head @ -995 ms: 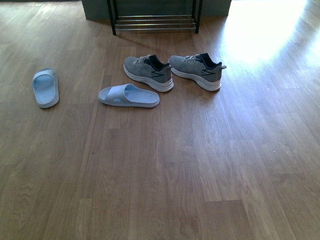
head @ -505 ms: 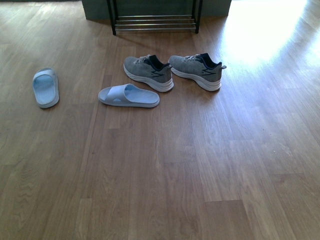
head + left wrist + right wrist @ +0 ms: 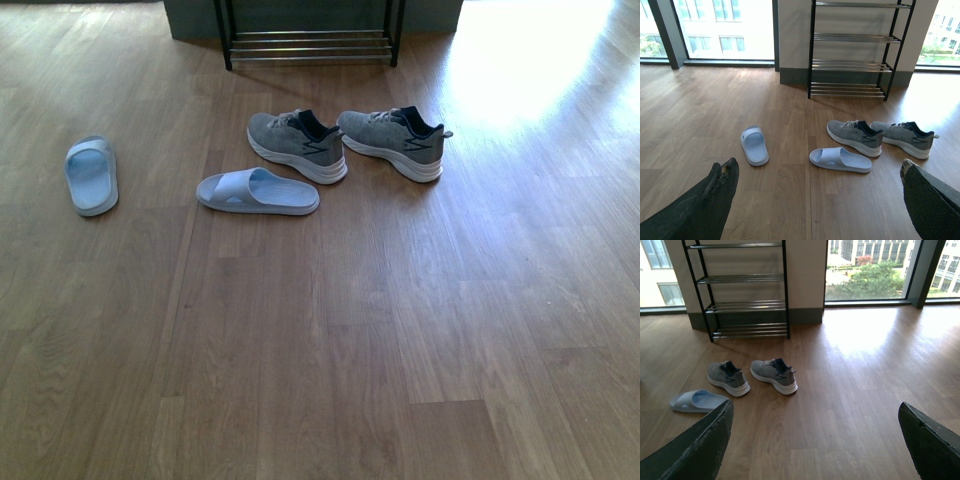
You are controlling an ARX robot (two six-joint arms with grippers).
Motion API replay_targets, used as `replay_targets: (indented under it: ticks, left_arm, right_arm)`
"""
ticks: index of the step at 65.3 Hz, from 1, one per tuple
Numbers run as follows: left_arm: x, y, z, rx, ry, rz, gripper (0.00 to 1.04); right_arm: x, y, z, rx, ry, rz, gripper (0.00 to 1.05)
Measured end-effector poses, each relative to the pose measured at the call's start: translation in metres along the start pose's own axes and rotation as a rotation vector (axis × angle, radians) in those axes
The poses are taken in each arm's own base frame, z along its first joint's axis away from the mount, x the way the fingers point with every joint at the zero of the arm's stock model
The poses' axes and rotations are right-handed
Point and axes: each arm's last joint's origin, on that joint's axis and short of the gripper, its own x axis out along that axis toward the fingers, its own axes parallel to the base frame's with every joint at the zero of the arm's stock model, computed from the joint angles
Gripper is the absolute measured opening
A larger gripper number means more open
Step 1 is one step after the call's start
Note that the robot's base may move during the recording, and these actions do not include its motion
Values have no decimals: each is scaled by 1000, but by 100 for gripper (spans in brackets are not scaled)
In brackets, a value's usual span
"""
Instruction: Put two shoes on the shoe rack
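Two grey knit sneakers (image 3: 297, 145) (image 3: 393, 142) stand side by side on the wooden floor in front of the shoe rack (image 3: 310, 45). A pale blue slide (image 3: 258, 192) lies just before them, and another slide (image 3: 91, 175) lies apart at the far left. Neither arm shows in the front view. My left gripper (image 3: 819, 177) is open above bare floor, short of the nearer slide (image 3: 840, 160). My right gripper (image 3: 815, 415) is open too, with both sneakers (image 3: 728, 378) (image 3: 774, 375) and the rack (image 3: 740, 290) beyond it.
The rack stands against a grey-skirted wall (image 3: 795, 75) between tall windows (image 3: 870, 270). A bright patch of sunlight (image 3: 520, 70) falls on the floor to the right of the rack. Wooden floor (image 3: 330, 350) stretches between me and the shoes.
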Motion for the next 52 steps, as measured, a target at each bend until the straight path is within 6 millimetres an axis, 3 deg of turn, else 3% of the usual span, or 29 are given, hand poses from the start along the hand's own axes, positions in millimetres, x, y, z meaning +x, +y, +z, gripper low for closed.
replay_targets:
  ticks: [52]
  left_arm:
    - [0,0,0,0,0,0,95]
  right_arm:
    - [0,0,0,0,0,0,96]
